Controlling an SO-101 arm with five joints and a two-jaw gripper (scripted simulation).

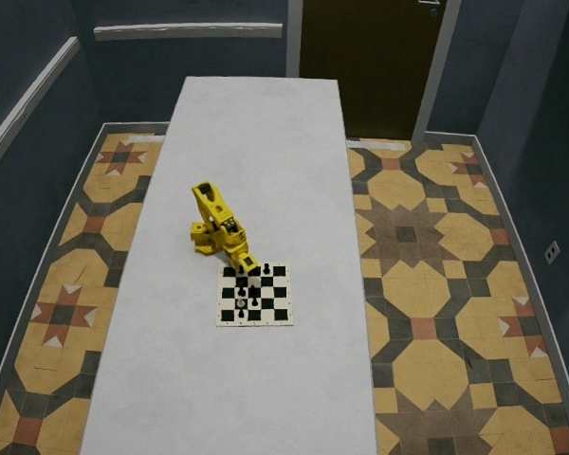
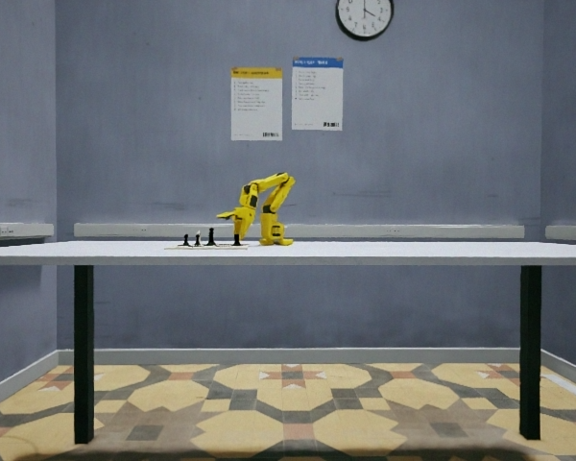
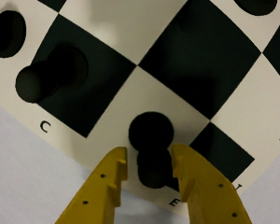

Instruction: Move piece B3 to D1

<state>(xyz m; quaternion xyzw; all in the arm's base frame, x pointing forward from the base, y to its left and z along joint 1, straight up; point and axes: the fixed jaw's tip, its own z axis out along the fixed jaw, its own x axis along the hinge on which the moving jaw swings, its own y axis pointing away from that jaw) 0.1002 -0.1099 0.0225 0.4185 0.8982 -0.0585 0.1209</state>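
A black piece point(image 3: 151, 130) point(image 1: 241, 269) stands upright on light square D1, its base well inside the square. My gripper point(image 3: 149, 151) point(image 1: 239, 267) point(image 2: 240, 235) is low over D1, its narrowly spread fingers on either side of this piece. In the wrist view the right finger overlaps the piece's edge and a gap shows at the left finger, so the gripper is open and does not hold it. Square B3 point(image 1: 266, 292) is empty. The board's edge point(image 1: 254, 323) point(image 2: 174, 248) shows in the top and exterior views.
A black piece point(image 3: 67, 67) stands on C1, beside D1, and another point(image 3: 9, 34) point(image 1: 266, 268) on B1. Towards the far rows stand several more black pieces, among them one on D3 point(image 3: 258, 5) point(image 1: 241, 291), and a light-topped piece point(image 1: 240, 302) point(image 2: 199, 232).
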